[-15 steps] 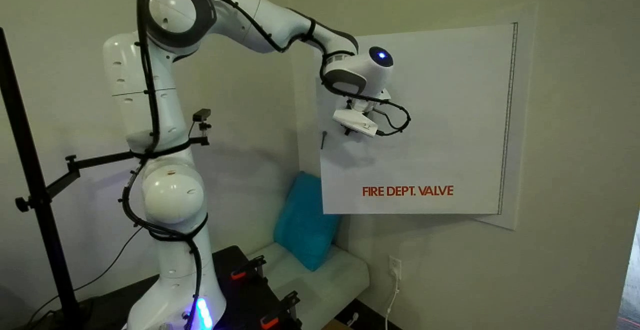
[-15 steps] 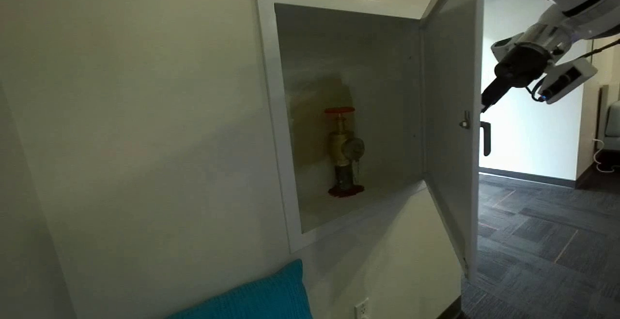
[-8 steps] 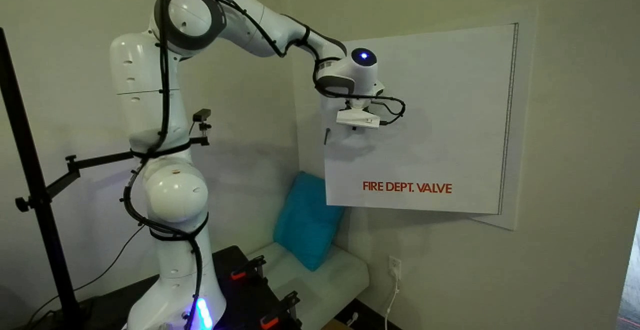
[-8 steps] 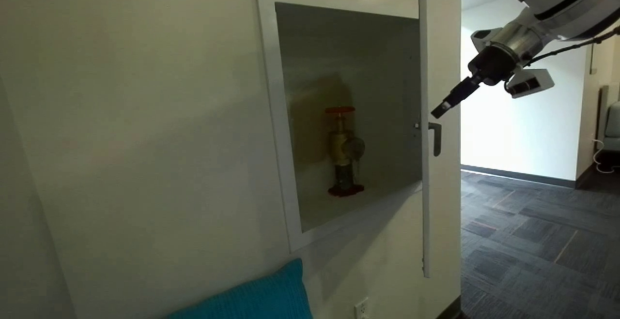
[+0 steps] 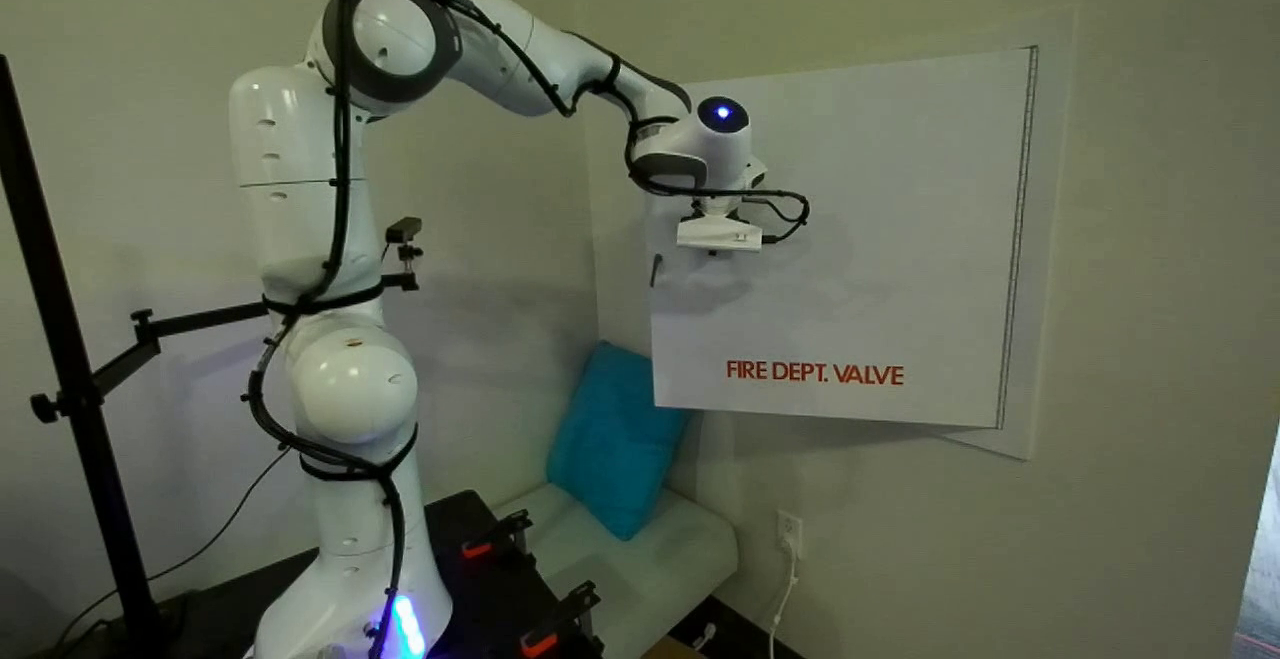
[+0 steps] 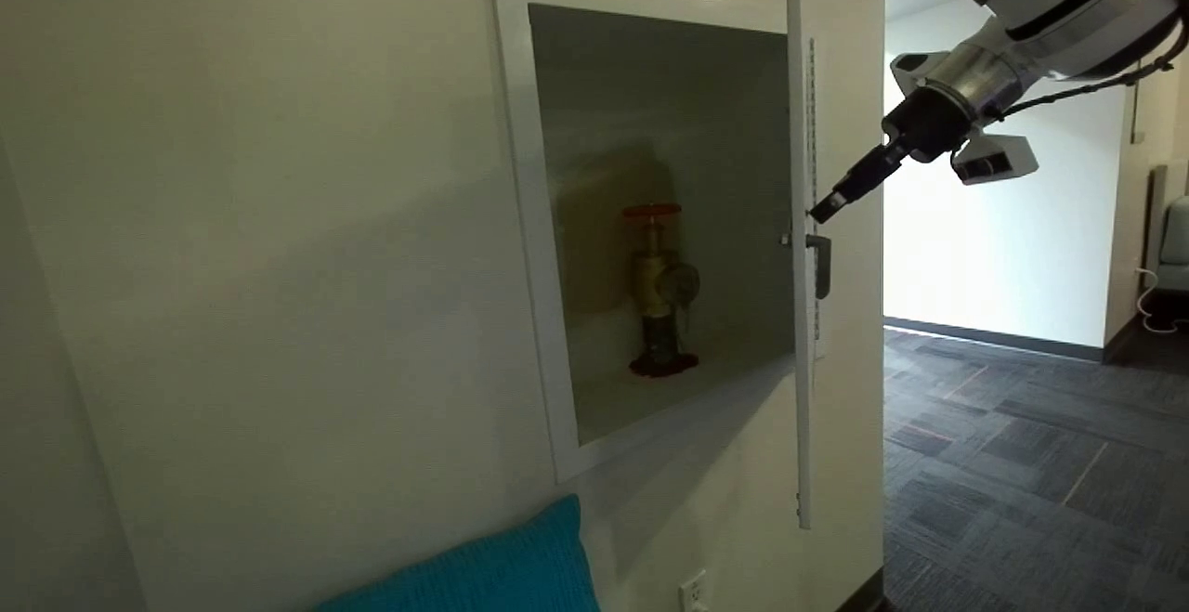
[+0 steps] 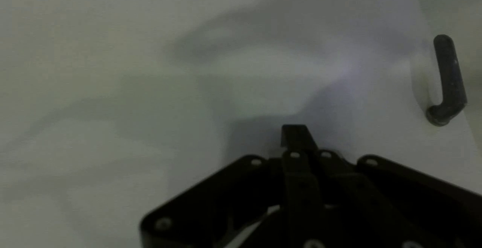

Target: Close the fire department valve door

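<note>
The black two-fingered gripper [image 6: 823, 211] has its fingertips together, gripping nothing; directly ahead of them the large flat white rectangular door [image 5: 890, 239] with red lettering [image 5: 815, 372] stands open, contact unclear, its dark L-shaped latch handle [image 7: 450, 78] near them

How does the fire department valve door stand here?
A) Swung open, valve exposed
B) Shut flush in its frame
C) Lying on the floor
A: in an exterior view the fire department valve door juts out from its frame, leaving the brass-coloured valve and its red handwheel in plain sight.
</note>
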`<move>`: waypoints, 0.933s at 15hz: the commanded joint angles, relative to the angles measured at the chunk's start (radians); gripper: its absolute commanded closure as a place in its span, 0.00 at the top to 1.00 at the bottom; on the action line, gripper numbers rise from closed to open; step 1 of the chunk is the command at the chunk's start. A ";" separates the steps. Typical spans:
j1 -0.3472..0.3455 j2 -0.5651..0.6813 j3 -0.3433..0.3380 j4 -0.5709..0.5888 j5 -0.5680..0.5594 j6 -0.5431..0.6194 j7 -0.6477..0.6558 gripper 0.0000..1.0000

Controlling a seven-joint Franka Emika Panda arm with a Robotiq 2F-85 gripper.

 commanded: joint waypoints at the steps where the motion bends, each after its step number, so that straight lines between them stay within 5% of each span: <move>1: 0.008 0.015 0.009 0.002 0.021 0.074 -0.020 0.00; 6: 0.050 0.142 0.055 0.121 0.273 0.323 -0.369 0.00; 14: 0.069 0.351 0.116 0.405 0.592 0.409 -0.867 0.00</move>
